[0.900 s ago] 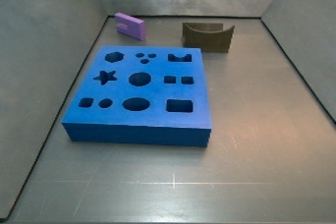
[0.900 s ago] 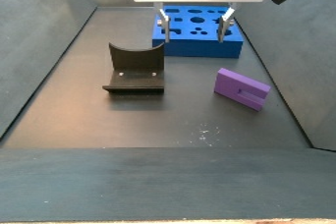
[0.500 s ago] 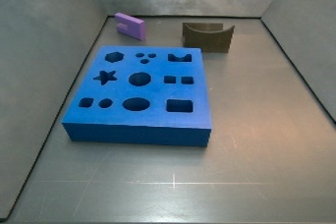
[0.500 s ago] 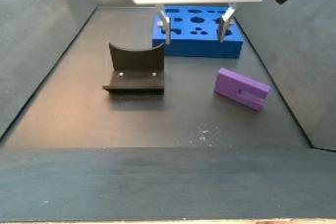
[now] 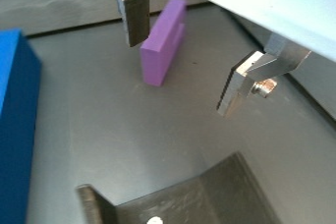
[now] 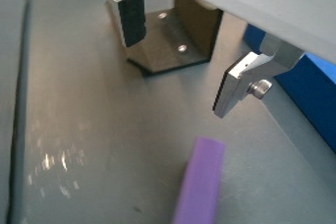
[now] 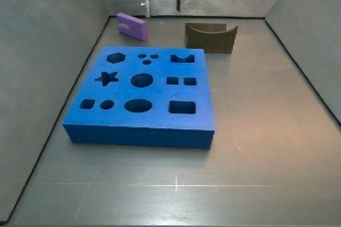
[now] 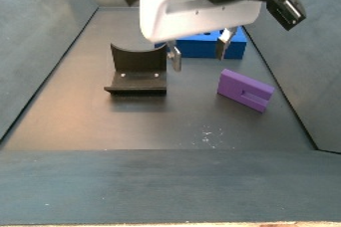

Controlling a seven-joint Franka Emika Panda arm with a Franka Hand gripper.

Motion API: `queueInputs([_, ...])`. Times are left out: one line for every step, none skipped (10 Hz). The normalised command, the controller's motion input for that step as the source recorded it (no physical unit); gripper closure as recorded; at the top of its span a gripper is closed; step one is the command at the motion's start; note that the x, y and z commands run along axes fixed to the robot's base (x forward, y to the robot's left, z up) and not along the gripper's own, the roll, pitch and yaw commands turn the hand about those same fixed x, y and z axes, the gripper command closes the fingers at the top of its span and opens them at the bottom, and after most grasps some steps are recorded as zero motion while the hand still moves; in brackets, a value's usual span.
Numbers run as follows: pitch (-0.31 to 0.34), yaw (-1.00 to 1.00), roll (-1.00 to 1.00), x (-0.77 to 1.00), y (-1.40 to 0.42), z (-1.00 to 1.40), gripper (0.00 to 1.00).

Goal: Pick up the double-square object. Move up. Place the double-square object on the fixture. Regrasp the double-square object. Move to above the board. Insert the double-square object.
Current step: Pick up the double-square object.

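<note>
Two silver fingers [image 5: 133,17] of the gripper [image 5: 187,49] stand wide apart with nothing between them, hanging above the floor between the double-square object [image 5: 163,41] and the fixture [image 5: 178,206]. That purple piece stands on its narrow edge on the grey floor [image 8: 186,116], just beside the fixture [image 8: 136,72] but not touching it, and free of the gripper [image 8: 197,54]. Behind them, partly hidden by the gripper body, sits the blue board [image 8: 202,45]; its shaped holes show in a side view [image 7: 144,90].
</note>
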Motion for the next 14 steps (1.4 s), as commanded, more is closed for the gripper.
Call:
queueInputs([-0.114,0.61,0.0,-0.57,0.14,0.0,0.0])
queueInputs([-0.149,0.49,-0.03,-0.67,0.15,0.0,0.0])
queueInputs([-0.166,0.42,0.0,-0.75,0.19,0.0,0.0])
queueInputs([-0.226,0.32,0.0,-0.86,0.06,-0.09,0.0])
queueInputs([-0.254,0.31,0.24,-0.83,0.0,-0.37,0.0])
queueInputs([-0.18,0.21,0.3,-0.59,-0.03,-0.6,0.0])
queueInputs([-0.063,0.12,0.25,-0.35,0.0,-0.6,0.0])
queueInputs([0.0,0.0,0.05,-0.06,0.0,-0.44,0.0])
queueInputs([0.0,0.0,0.0,0.08,-0.09,-0.33,0.0])
queueInputs([0.051,0.0,-0.02,0.3,-0.17,-0.13,0.0])
queueInputs([0.049,0.0,0.0,0.21,-0.12,-0.08,0.0])
queueInputs([0.0,0.0,0.0,0.0,0.0,-0.18,0.0])
queueInputs([0.0,0.01,0.0,0.0,0.03,-0.21,0.0])
queueInputs([0.0,0.0,0.06,-0.02,0.04,-0.25,0.0])
